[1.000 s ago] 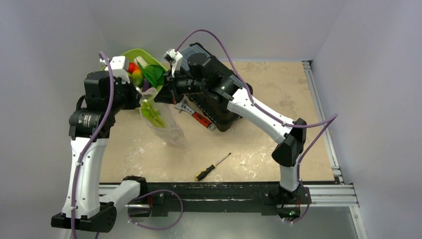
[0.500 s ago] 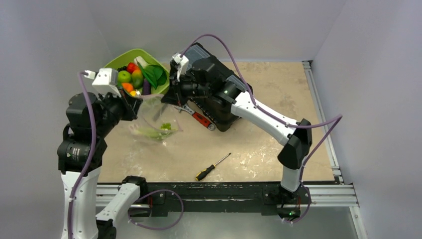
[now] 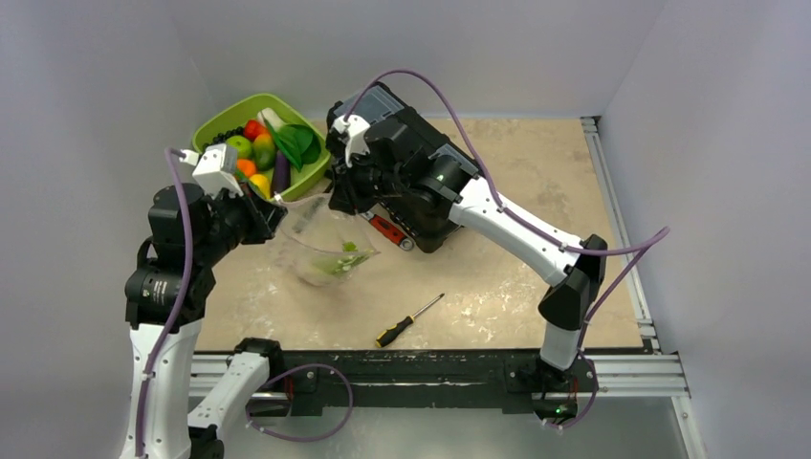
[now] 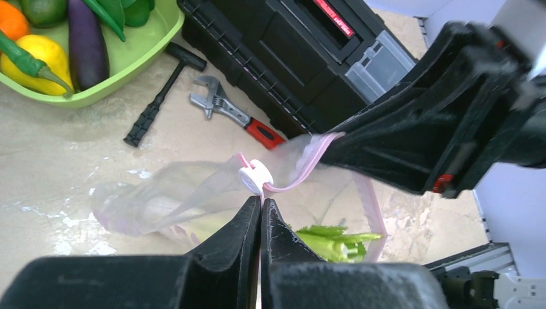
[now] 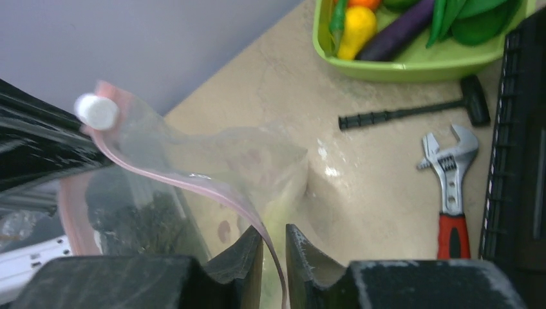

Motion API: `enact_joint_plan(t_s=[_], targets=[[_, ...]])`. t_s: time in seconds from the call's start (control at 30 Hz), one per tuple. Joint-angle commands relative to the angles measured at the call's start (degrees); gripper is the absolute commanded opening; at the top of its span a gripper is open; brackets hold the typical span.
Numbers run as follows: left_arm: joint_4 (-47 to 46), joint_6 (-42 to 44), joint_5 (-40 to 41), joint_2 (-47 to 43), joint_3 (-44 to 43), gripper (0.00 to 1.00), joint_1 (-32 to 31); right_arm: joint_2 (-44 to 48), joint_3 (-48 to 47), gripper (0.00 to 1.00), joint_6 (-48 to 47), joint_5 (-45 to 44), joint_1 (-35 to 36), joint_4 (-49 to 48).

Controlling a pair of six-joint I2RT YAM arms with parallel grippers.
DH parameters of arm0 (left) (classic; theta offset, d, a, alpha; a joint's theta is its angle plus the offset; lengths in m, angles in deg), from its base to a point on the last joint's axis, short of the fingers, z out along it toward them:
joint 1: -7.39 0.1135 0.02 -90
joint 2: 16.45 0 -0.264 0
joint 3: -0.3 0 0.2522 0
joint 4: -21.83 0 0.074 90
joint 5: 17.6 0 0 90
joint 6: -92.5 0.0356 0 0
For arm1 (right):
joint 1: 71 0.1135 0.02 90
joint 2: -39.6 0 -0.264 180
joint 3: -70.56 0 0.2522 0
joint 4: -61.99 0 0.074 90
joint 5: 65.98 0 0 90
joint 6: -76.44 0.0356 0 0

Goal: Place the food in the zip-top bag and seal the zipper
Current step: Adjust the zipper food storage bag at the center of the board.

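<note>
The clear zip-top bag (image 3: 320, 244) hangs between my two grippers above the table, with green leek pieces (image 3: 341, 263) in its bottom. My left gripper (image 3: 273, 212) is shut on the bag's mouth edge just below the white slider (image 4: 255, 175). My right gripper (image 3: 339, 196) is at the other end of the pink zipper (image 5: 193, 180), which runs between its nearly closed jaws. The zipper runs between the slider and my right gripper. The rest of the food, eggplant (image 4: 87, 42), yellow pear (image 4: 38, 55) and greens, lies in the lime-green tray (image 3: 215, 120).
A black toolbox (image 3: 421, 163) stands behind the right gripper. A red-handled wrench (image 4: 232, 116) and a black hammer (image 4: 161, 96) lie between tray and toolbox. A screwdriver (image 3: 409, 319) lies near the front edge.
Both grippers have carried the bag right and toward the table's middle. The bag went from hanging long to being spread sideways between them, and the left arm stayed close to the tray.
</note>
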Motion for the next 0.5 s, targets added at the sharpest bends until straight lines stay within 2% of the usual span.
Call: enact_joint_plan(t_s=[0.0, 0.1, 0.23, 0.3, 0.47], targets=[[-5.4, -4.6, -3.9, -0.4, -0.6, 0.00, -0.1, 2.2, -0.5, 0.24, -5.1, -9.4, 2.8, 10.0], [-7.9, -6.2, -7.0, 0.0, 1.4, 0.00, -0.1, 4.6, 0.8, 0.40, -6.2, -12.6, 3.6, 12.8], [-10.7, -6.9, -11.2, 1.1, 3.5, 0.00, -0.1, 9.5, 3.3, 0.59, -6.8, -21.5, 4.2, 16.5], [-13.3, -7.9, -15.2, 1.6, 4.9, 0.00, -0.1, 10.6, 1.7, 0.63, -7.1, -23.3, 4.9, 19.7], [-22.0, -14.2, -22.0, 1.6, 10.7, 0.00, -0.2, 12.1, -3.0, 0.66, -5.1, -25.2, 10.9, 24.2]])
